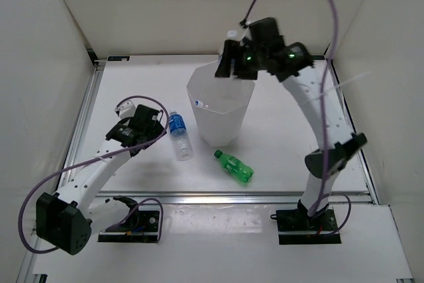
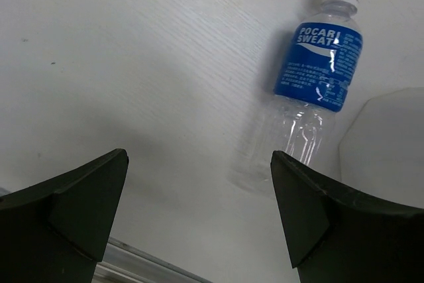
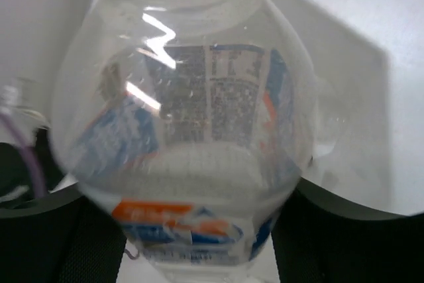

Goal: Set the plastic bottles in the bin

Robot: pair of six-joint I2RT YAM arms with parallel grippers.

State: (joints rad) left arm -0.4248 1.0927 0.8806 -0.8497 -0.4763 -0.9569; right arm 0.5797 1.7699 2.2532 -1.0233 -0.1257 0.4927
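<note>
Right tool (image 1: 227, 64) releases red-labelled bottle (image 3: 185, 117) over far rim of bin (image 1: 222, 130). Left tool (image 2: 199, 210) wide, empty, near blue-labelled bottle (image 2: 318, 64).

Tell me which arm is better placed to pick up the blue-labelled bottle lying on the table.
Left. The left end effector is open and hovers close to the blue-labelled bottle, while the right end effector is up at the bin, letting go of a red-and-white-labelled bottle.
</note>
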